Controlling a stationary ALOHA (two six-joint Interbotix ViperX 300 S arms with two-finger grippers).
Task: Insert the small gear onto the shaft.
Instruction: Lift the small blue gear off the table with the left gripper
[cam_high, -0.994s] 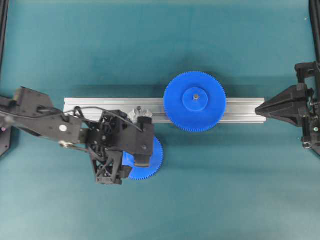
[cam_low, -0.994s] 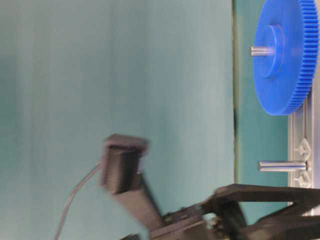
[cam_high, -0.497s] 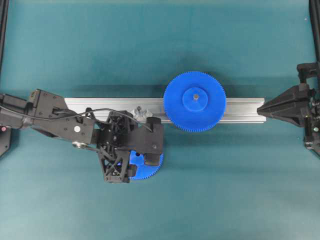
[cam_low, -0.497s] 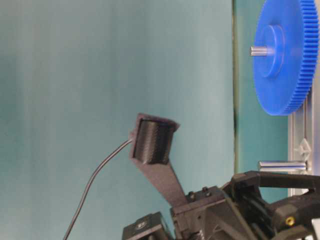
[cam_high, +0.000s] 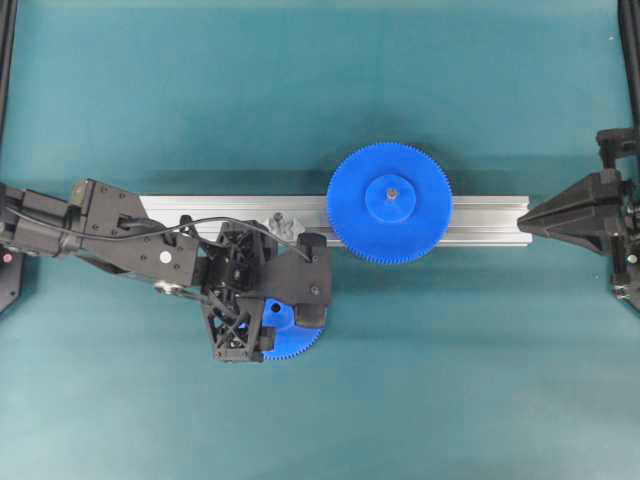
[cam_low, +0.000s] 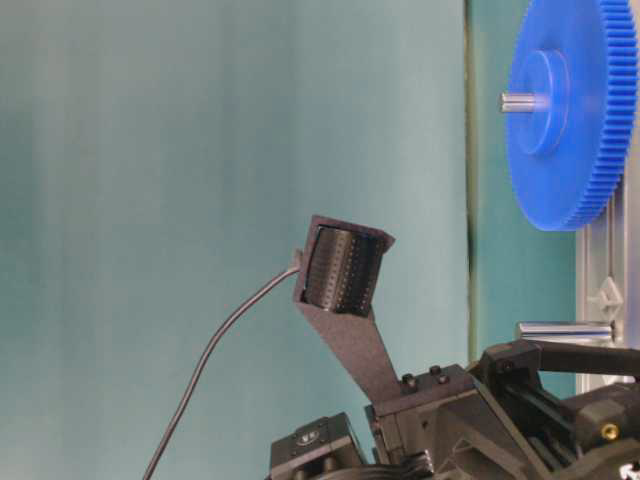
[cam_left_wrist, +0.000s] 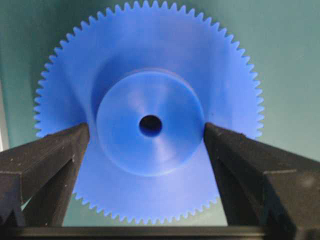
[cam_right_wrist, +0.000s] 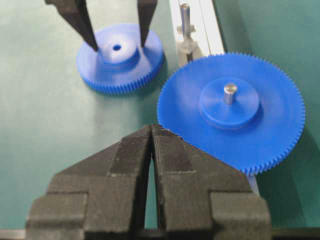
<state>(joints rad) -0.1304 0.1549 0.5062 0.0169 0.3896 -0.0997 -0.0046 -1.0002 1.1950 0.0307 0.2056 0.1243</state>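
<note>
1. My left gripper (cam_left_wrist: 147, 145) stands wide open with a finger on either side of the raised hub of the small gear (cam_left_wrist: 148, 112). In the left wrist view neither pad presses the hub: a thin gap shows on the left, and the right finger just meets the hub's edge. Nothing is held.
2. My right gripper (cam_right_wrist: 151, 145) has its jaws pressed together and is empty. It is parked well apart from the small gear, out past the far end of the rail (cam_high: 480, 212).
3. The small gear lies flat on the green mat (cam_high: 320, 100), hub up and centre hole visible. It sits just beside the rail, to the left of it in the right wrist view.
4. The shaft (cam_right_wrist: 185, 17) stands upright on the rail, close to the small gear, with its silvery bracket at the foot. It is bare. The large gear (cam_high: 389, 203) sits on its own pin, further along the rail from the small gear.
5. Handling judgement: moulded plastic, so probably light and stiff, with a smooth and somewhat slippery hub wall.
6. Where to grip: the hub, across its width, low on the wall. The teeth are fine and the disc lies flat on the mat, so the rim looks a poor hold.
7. Risk: an off-centre pinch could tilt the gear, and the bore must then meet a thin pin squarely.
</note>
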